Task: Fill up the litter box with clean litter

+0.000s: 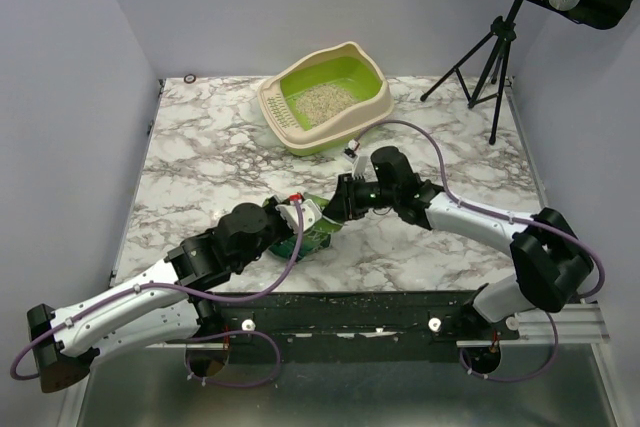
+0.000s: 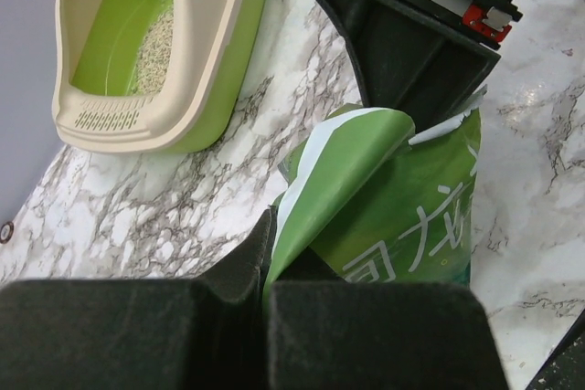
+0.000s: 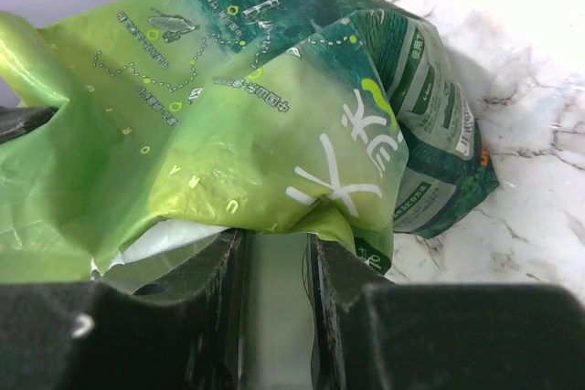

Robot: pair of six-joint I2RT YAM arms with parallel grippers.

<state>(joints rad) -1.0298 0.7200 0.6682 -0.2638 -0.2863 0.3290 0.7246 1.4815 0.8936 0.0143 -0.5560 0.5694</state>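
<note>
Left pincer (image 2: 265, 258) clenched on crumpled green printed plastic bag (image 3: 228, 116) | right pincer (image 3: 274, 248) pinching its opposite edge, probably to open it | lime-green, beige-rimmed litter box (image 2: 212, 47) ahead, apart; little grey-beige litter (image 2: 155, 47) inside.

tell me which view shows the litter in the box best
Top external: the whole litter patch inside the litter box shows from above. Left wrist catches a strip behind the rim; right wrist shows only the green bag.

The litter box (image 1: 283, 119) sat at the table's (image 1: 450, 147) rear centre, litter (image 1: 322, 102) seemingly inside. The bag (image 1: 318, 235) lay nearer, between left gripper (image 1: 295, 210) and right gripper (image 1: 336, 209).
</note>
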